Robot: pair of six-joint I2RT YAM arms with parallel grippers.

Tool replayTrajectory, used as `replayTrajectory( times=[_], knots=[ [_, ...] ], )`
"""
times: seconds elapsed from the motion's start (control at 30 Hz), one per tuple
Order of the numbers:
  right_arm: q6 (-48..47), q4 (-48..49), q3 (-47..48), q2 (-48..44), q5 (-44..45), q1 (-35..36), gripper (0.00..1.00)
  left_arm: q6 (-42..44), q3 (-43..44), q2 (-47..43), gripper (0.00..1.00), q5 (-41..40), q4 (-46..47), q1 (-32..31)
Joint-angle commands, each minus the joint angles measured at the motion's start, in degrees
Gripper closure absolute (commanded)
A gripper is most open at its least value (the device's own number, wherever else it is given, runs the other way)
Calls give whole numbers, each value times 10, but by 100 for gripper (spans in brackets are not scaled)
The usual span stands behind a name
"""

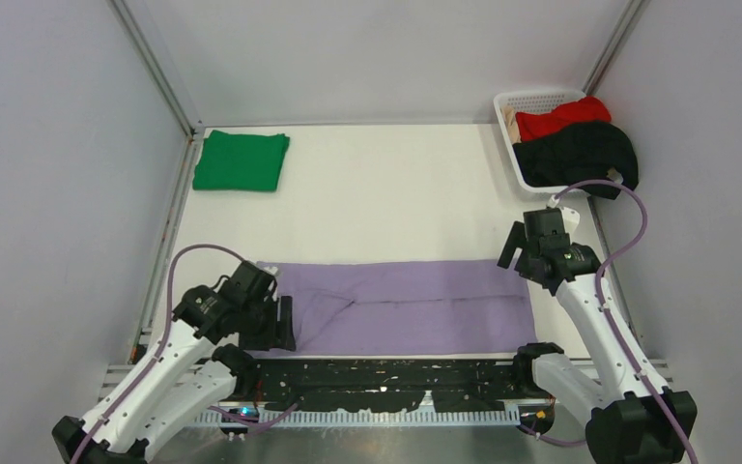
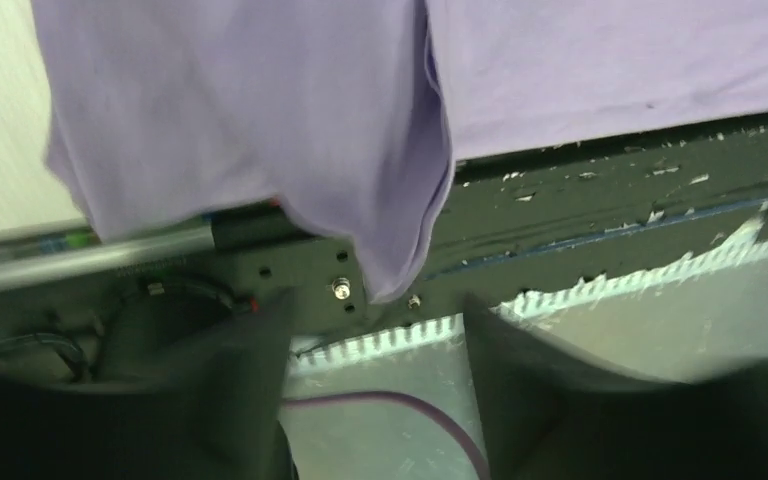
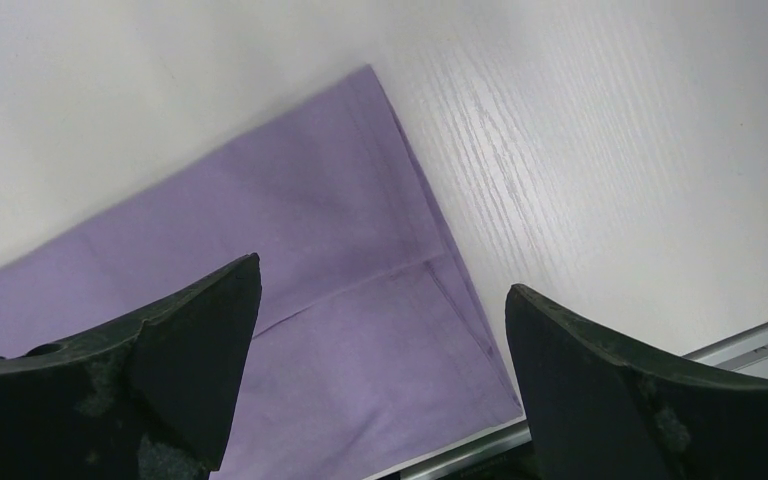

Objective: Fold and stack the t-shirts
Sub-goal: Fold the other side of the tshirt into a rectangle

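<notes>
At the far left corner of the white table (image 1: 396,193) lies a bright green t-shirt, folded into a flat rectangle (image 1: 242,161), the start of the stack. Nearer, the left gripper (image 2: 375,320) sits at the left end of the light lavender t-shirt, a long soft band spread along the near edge (image 1: 401,307). Its jaws stand partly apart, and as far as the blurred wrist view shows, nothing is between them. A limp fold of lavender cloth hangs just beyond the fingertips, over the black perforated plate (image 1: 396,372). The right gripper (image 3: 382,278) hovers over the band's right end with its jaws spread wide and empty. The step looks like folding the band across its length. To do it well, each gripper should pinch every layer at its corner, the drooping left fold should be brought onto the table first, and the edges kept square. At the far right, a white plastic lattice basket (image 1: 541,97) holds a red t-shirt (image 1: 565,118) and a black t-shirt (image 1: 580,155), crumpled together. How many garments lie under them cannot be made out, and the lavender shirt's sleeves are tucked out of sight.
</notes>
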Motion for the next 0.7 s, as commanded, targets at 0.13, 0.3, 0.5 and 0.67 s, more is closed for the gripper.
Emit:
replayTrajectory(
  times=[0.13, 0.3, 0.5, 0.67],
  knots=[
    [-24, 36, 10, 8, -24, 2, 1, -43, 30, -24, 0, 13, -6, -3],
    [-33, 62, -1, 7, -50, 2, 1, -58, 10, 3, 1, -18, 178, -3],
    [-39, 73, -2, 0, -74, 2, 3, -62, 7, 157, 1, -32, 319, -3],
    [-42, 79, -6, -5, -89, 2, 3, -43, 33, 276, 0, -65, 336, -3]
  ],
)
